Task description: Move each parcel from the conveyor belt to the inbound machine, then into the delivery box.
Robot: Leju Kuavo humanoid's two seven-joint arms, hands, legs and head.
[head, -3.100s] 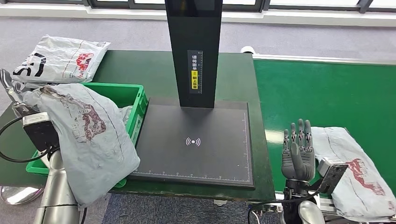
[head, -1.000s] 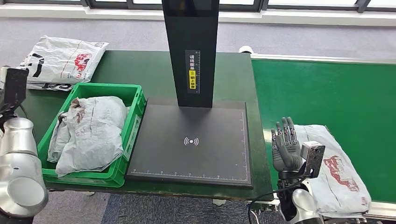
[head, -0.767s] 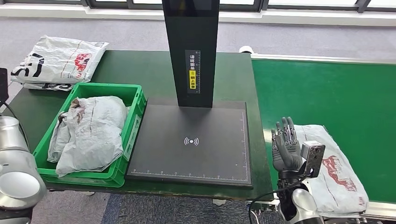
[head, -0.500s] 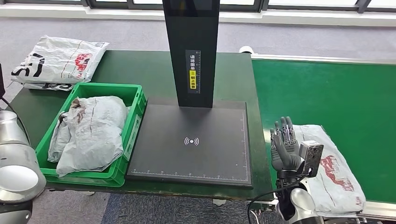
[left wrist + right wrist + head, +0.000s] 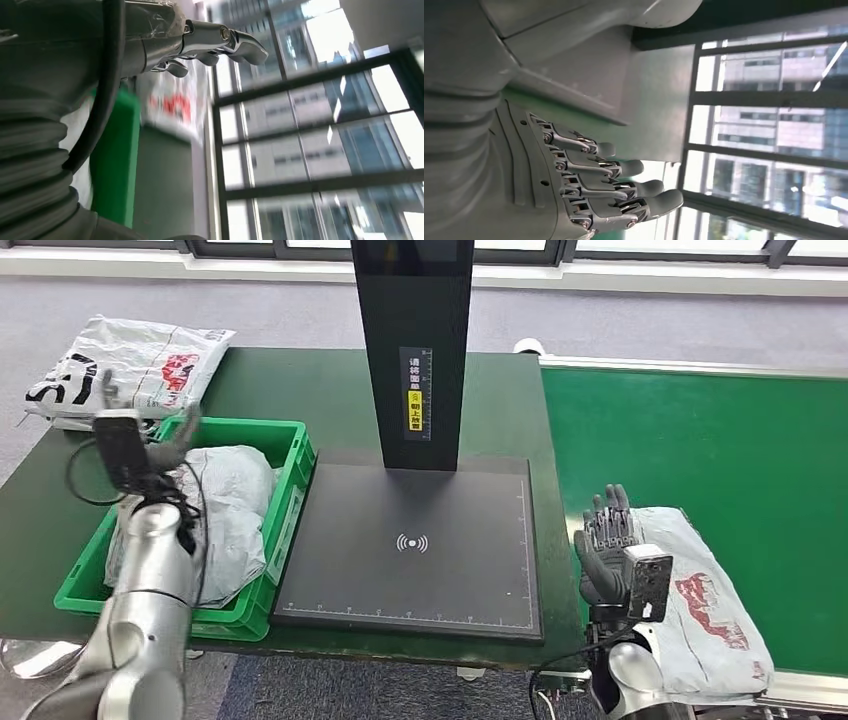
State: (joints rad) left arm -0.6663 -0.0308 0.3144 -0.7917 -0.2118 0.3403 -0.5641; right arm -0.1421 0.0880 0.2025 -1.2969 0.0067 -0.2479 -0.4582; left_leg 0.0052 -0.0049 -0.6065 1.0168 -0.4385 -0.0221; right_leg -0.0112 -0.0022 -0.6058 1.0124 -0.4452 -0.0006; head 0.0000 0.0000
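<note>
A grey parcel (image 5: pixel 700 610) with a red print lies on the green conveyor belt (image 5: pixel 720 450) near its front edge. My right hand (image 5: pixel 605 550) stands upright just left of it, fingers apart, holding nothing; the right wrist view shows its fingers (image 5: pixel 594 185) straight. The black inbound machine (image 5: pixel 415 545) with its scan mark sits mid-table, bare. Another grey parcel (image 5: pixel 230 505) lies in the green delivery box (image 5: pixel 285 455). My left hand (image 5: pixel 150 430) is raised over the box's far left corner, fingers spread and empty, and its fingers (image 5: pixel 220 42) show in the left wrist view.
A white parcel (image 5: pixel 130 370) with red and black print lies on the dark green table (image 5: pixel 300 390) behind the box. The machine's black post (image 5: pixel 412 340) rises at the centre back. Grey floor lies beyond the table.
My left arm has swung in from the picture's left edge, and its hand now hovers over the green box. The conveyor parcel has drifted slightly to the left. My right hand has moved a little.
</note>
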